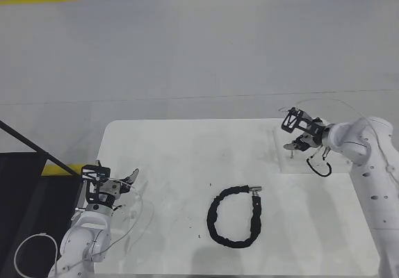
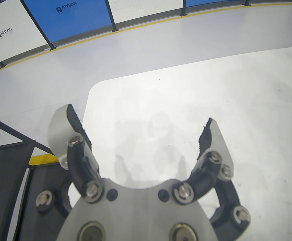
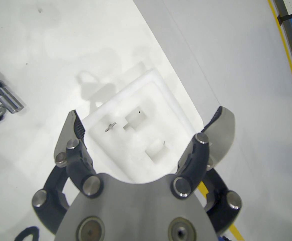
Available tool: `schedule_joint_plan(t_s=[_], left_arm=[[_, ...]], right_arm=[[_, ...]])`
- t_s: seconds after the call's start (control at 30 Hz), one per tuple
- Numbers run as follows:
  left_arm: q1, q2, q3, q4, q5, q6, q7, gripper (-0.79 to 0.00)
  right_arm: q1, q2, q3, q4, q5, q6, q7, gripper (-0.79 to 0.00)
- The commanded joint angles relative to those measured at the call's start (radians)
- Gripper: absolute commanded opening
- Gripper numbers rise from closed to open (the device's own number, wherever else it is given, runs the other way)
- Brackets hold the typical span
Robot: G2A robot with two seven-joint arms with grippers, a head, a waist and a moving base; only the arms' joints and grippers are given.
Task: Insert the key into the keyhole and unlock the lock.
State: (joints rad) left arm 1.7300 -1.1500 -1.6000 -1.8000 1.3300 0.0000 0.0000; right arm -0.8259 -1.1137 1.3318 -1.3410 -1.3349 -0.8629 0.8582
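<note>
The writing first: on my left wrist feed, the white wall panels (image 2: 140,1) and one of the blue panels (image 2: 68,16) behind the floor each carry a dark logo with a single word beside it. I see no print on the task's things.

The right fingers (image 3: 77,126) are spread wide with nothing between them. They hang over a white foam tray (image 3: 135,82) at the far right corner of the counter (image 1: 172,153). The key (image 3: 110,126) is a small, thin metal piece lying in the tray's sunken middle. It sits below the gap between the fingers, near the tip of one and well off from the other. From the top view these fingers (image 1: 298,144) sit over the tray (image 1: 288,158).

The lock (image 1: 234,215) is a black sleeved loop lying flat on the counter between the two sets of fingers, well apart from both. Its metal head (image 1: 255,188) is on the side nearer the right fingers, and on my right wrist feed that head (image 3: 9,100) lies well outside their span. I cannot make out the keyhole.

The left fingers (image 2: 73,119) are also spread and grip nothing. They sit above the near left edge of the counter, and from the top view (image 1: 131,174) they point toward its far edge.
</note>
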Motion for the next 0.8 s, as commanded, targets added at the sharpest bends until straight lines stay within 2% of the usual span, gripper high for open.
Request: schedule_joint_plan(t_s=[0.0, 0.17, 0.33, 0.77], left_arm=[[0.000, 0.000, 0.000, 0.000, 0.000, 0.000, 0.000, 0.000], [0.000, 0.000, 0.000, 0.000, 0.000, 0.000, 0.000, 0.000], [0.000, 0.000, 0.000, 0.000, 0.000, 0.000, 0.000, 0.000], [0.000, 0.000, 0.000, 0.000, 0.000, 0.000, 0.000, 0.000]], right_arm=[[0.010, -0.003, -0.015, 0.028, 0.023, 0.020, 0.020, 0.000], [0.055, -0.020, -0.056, 0.090, 0.228, 0.152, 0.247, 0.000], [0.068, -0.018, -0.122, 0.095, 0.233, 0.241, 0.340, 0.000], [0.063, -0.019, -0.135, 0.103, 0.249, 0.248, 0.342, 0.000]])
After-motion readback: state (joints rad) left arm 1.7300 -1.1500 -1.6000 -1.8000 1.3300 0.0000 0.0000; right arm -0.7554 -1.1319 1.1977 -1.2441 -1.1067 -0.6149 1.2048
